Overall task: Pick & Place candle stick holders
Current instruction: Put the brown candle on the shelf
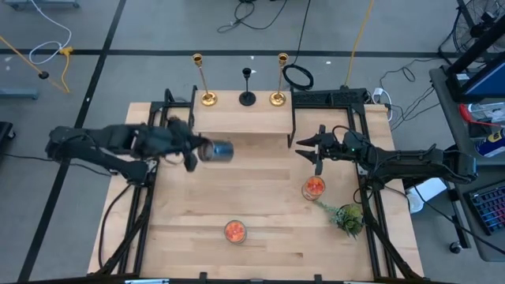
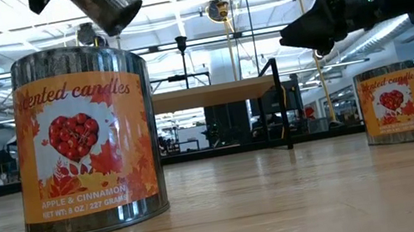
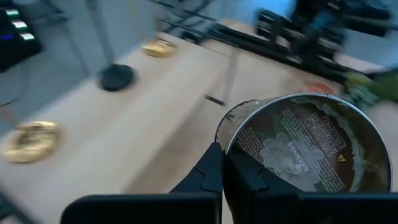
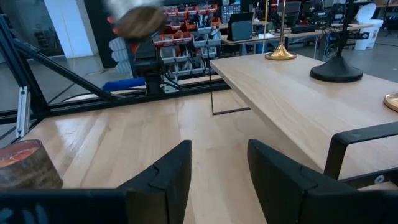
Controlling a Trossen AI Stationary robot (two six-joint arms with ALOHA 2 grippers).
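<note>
Both arms raised; left hand (image 1: 207,150) grips tin (image 1: 220,150); right hand (image 1: 309,148) open.

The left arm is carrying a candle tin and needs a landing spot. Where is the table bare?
Bare wood lies between the left pincer holding its candle tin and the front tin. Crowded: the right side, around the right pincer, another tin and the plant sprig.

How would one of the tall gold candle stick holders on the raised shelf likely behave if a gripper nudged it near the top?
The left gold candle stick holder would probably tip rather than slide: its stem is tall and slim over a small round base. Its shiny surface suggests metal, so likely stiff and perhaps slippery between fingers. It stands near the black holder, so a fall might hit it.
</note>
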